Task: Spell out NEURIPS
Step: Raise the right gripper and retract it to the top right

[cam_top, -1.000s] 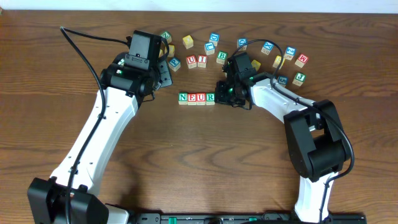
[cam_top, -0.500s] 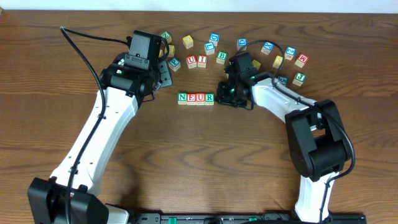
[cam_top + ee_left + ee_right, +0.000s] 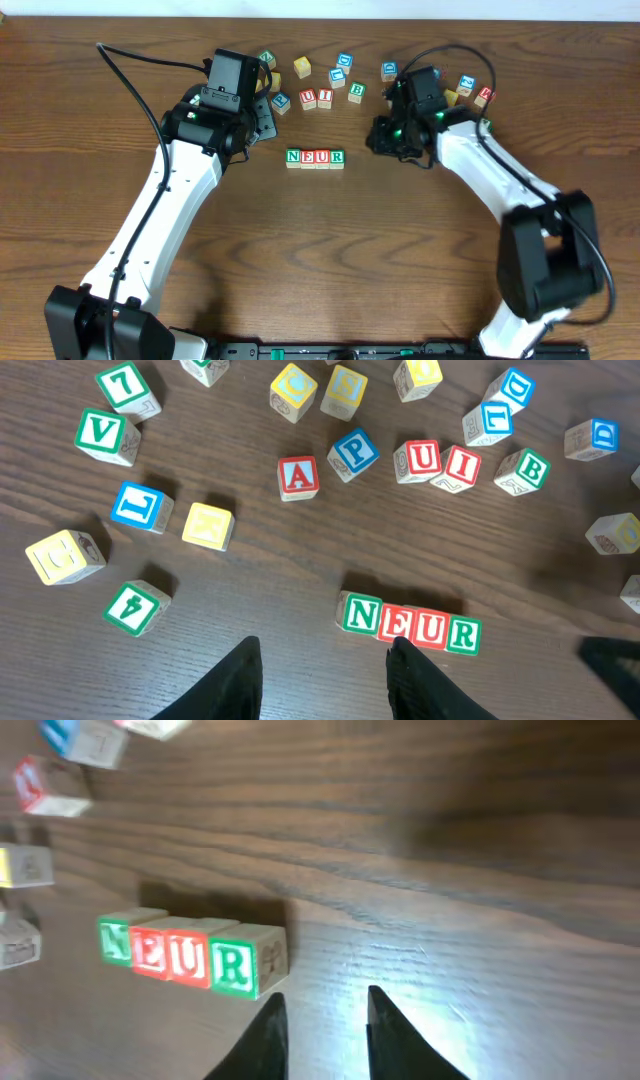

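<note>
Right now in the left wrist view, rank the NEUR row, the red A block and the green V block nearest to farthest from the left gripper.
1. NEUR row, just ahead of the left gripper, low in the picture.
2. red A block, farther up, near the middle.
3. green V block, far upper left.

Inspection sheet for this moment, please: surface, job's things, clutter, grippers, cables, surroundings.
Surface: dark wood-grain table; no spill or damage seen.
Job's things: N, E, U, R touching in one row; P and I loose beyond it.
Clutter: other letter cubes scattered, among them A, V, B.
Grippers: left gripper open, empty, near the row; right gripper open, empty, beside R.
Cables: black cable by the left arm; black loop at the right wrist.
Surroundings: pale strip past the far edge; nothing else seen.
</note>
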Robot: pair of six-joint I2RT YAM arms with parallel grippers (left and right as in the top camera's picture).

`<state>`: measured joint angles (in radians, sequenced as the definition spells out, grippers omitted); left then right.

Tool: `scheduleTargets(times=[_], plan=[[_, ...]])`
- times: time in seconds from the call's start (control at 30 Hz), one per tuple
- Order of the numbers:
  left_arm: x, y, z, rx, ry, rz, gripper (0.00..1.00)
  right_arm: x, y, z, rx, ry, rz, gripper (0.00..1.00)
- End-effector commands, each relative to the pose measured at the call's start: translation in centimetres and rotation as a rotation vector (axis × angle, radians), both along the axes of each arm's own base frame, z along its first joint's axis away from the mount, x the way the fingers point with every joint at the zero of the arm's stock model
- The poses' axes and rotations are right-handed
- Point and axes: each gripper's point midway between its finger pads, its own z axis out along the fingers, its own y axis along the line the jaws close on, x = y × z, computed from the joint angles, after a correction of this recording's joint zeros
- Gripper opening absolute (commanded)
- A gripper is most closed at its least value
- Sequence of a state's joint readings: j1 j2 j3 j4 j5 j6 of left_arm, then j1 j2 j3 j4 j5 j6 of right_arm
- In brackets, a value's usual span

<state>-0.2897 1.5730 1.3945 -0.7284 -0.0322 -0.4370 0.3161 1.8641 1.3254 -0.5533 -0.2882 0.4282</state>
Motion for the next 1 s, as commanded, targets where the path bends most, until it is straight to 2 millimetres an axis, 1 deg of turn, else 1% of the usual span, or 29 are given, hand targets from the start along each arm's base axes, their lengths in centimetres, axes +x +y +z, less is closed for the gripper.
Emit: scheduleTargets(times=[0.0,0.1,0.23,0.33,0.43,0.53,0.6,0.8,0.93,0.97], plan=[[0.0,0.2,0.2,0.011,-0.004,-0.006,0.4,0.3,-1.1,3.0,-0.053,-0.092,-0.011,0.24],[0.0,0.2,0.2,0.011,-0.005,-0.006,0.4,0.1,-1.3,4.8,-0.055,-0.134,0.002,0.27],[0.0,0.2,0.2,0.012,-0.005,-0.007,0.4,-0.3,-1.8,6.6,-0.063,-0.167,-0.01,0.28],[0.1,0.4,0.2,0.049,-0.011,-0.045,0.41,-0.9,-1.9,7.6,-0.061,-0.176,-0.01,0.28],[0.2,1.1,0.3,0.089,-0.02,-0.026,0.41,-1.3,-2.3,8.3,-0.074,-0.173,-0.016,0.29],[0.3,1.2,0.4,0.11,-0.027,-0.048,0.43,-1.5,-2.8,9.4,-0.109,-0.175,0.002,0.29],[0.4,1.2,0.4,0.113,-0.031,-0.053,0.46,-1.4,-3.2,10.2,-0.137,-0.182,-0.004,0.29],[0.4,1.2,0.5,0.112,-0.033,-0.053,0.48,-0.7,-3.2,13.4,-0.152,-0.234,0.005,0.31],[0.4,1.2,0.4,0.112,-0.031,-0.053,0.48,-0.4,-3.1,15.0,-0.151,-0.264,0.016,0.33],[0.4,1.2,0.4,0.114,-0.032,-0.056,0.48,-0.3,-3.1,15.4,-0.152,-0.273,0.02,0.34]])
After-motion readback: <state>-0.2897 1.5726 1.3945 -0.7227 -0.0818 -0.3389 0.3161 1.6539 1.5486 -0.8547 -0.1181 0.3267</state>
